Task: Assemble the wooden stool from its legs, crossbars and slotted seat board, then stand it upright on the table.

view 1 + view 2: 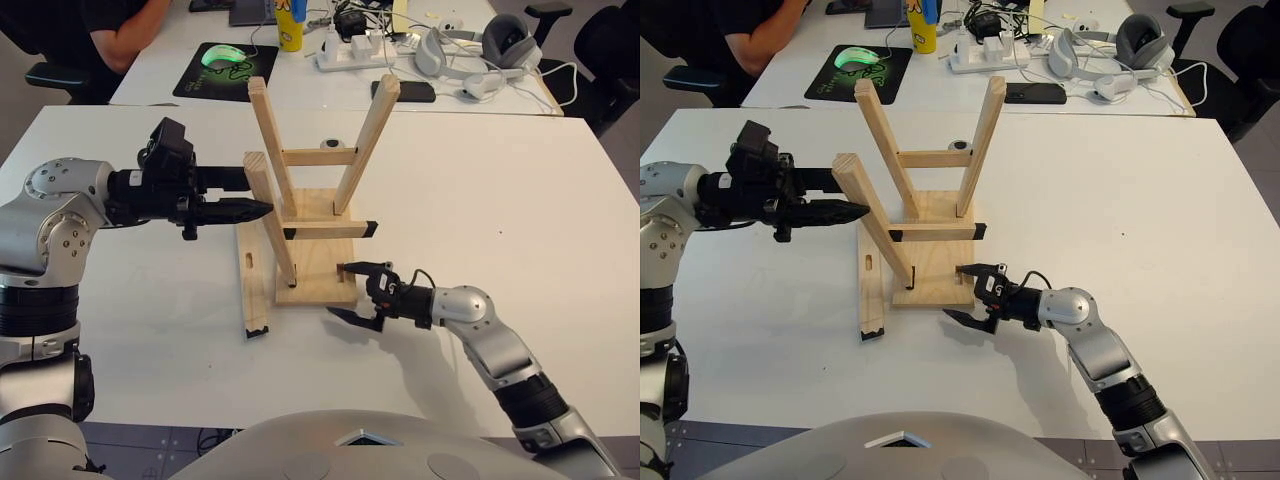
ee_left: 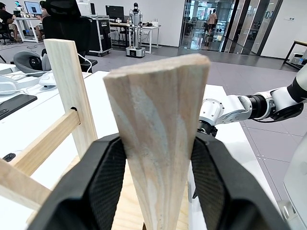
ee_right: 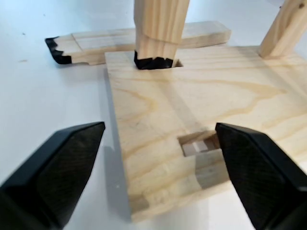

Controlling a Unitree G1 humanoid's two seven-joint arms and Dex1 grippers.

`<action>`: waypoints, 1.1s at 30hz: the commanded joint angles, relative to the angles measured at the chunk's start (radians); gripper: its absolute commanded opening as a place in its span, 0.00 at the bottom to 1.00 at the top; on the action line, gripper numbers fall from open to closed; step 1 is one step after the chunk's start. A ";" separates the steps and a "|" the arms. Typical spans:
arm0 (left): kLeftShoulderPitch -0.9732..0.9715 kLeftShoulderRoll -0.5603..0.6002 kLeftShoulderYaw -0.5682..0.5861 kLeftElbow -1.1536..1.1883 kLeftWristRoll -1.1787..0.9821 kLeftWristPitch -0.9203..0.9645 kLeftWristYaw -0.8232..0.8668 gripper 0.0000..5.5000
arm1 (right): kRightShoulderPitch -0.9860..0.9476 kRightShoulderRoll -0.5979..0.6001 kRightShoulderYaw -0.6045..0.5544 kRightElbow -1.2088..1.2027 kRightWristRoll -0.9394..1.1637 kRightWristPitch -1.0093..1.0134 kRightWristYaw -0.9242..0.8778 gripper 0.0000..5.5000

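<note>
On the white table [image 1: 500,200] in front of me the slotted seat board [image 1: 325,278] lies flat, with legs pointing up from it. At the board's far edge two far legs [image 1: 272,140] rise and lean away from each other, joined by an upper crossbar [image 1: 320,157]. Lower down, a second crossbar [image 1: 325,230] with black ends runs across above the middle of the board.

At the board's near-left corner a third leg [image 2: 158,120] stands tilted, and its black-tipped end sits in the corner slot. My left gripper [image 1: 258,193] is clamped on the top end of this leg, one finger on each side of the wood.

Along the board's left edge a loose leg [image 1: 252,290] lies flat on the table, touching or just beside the board, its black notched end toward me.

At the board's near-right corner my right gripper [image 1: 338,290] is spread wide with nothing between its fingers. It faces the board's edge, where an empty slot [image 3: 199,146] shows between the two fingertips.
</note>
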 commanded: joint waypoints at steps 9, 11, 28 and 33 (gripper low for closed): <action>-0.035 -0.005 -0.011 -0.047 0.010 -0.029 0.020 0.37 | -0.035 -0.055 0.098 0.011 -0.063 0.216 0.064 0.78; -0.037 -0.007 -0.014 -0.056 0.011 -0.032 0.023 0.37 | -0.032 -0.072 0.112 0.010 -0.060 0.245 0.082 0.78; 0.034 0.089 -0.080 -0.049 0.090 -0.066 -0.087 0.37 | -0.020 -0.106 0.137 -0.003 -0.048 0.294 0.068 0.78; 0.144 0.113 -0.092 -0.137 0.072 -0.053 -0.069 0.37 | -0.005 -0.113 0.125 -0.021 -0.036 0.311 0.056 0.78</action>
